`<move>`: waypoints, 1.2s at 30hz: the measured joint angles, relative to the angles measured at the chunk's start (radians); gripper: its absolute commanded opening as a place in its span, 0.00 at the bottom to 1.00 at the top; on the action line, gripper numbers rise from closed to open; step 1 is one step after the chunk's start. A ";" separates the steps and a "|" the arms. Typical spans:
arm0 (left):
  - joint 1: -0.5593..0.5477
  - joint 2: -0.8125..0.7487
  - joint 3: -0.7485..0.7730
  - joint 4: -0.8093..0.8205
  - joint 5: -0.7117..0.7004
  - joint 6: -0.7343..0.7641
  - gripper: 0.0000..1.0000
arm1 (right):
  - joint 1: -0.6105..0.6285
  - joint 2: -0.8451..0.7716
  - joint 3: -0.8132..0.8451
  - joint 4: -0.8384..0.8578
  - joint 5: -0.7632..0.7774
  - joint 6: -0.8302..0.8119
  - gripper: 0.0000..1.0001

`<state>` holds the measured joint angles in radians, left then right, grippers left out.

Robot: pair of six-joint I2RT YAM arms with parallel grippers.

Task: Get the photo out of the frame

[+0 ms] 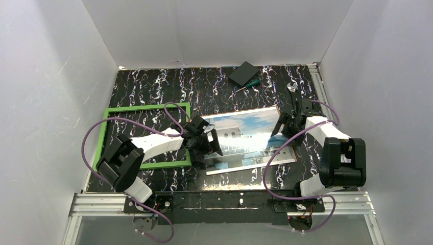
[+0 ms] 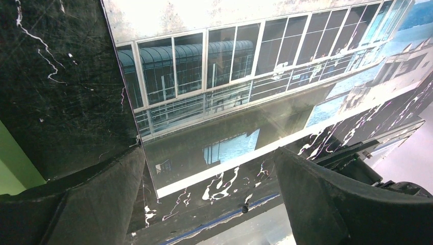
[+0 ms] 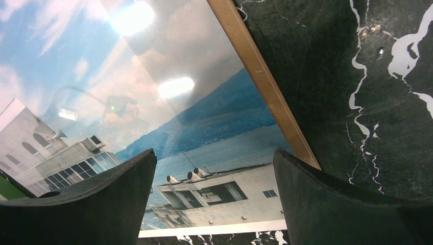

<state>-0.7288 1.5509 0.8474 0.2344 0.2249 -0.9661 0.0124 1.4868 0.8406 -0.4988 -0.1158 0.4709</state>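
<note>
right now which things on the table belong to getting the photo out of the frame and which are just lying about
For the job:
photo
green frame
brown board under the photo

Lying about:
black box
screwdriver with a green handle

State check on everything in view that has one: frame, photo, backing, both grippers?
frame: lying flat, empty, left of the photo.
photo: out of the frame, lying face up.
backing board: flat, its brown edge showing along the photo's side.
left gripper: open, at the photo's left edge, holding nothing.
right gripper: open, over the photo's right edge, holding nothing.
</note>
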 measured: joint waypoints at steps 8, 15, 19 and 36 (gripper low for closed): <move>-0.008 -0.013 0.013 -0.030 0.000 -0.003 0.98 | 0.000 0.007 0.004 0.000 -0.005 0.000 0.92; -0.015 -0.062 0.043 -0.082 -0.002 -0.003 0.98 | 0.000 0.014 0.009 0.004 -0.019 0.000 0.92; -0.015 -0.063 0.050 -0.089 -0.001 -0.006 0.97 | 0.000 0.014 0.009 0.005 -0.022 0.000 0.92; -0.015 -0.164 -0.103 0.080 -0.088 -0.049 0.39 | -0.005 0.024 0.015 0.031 -0.027 -0.001 0.92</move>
<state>-0.7437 1.3865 0.7441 0.3149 0.1368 -1.0149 0.0078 1.5112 0.8558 -0.4675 -0.1425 0.4702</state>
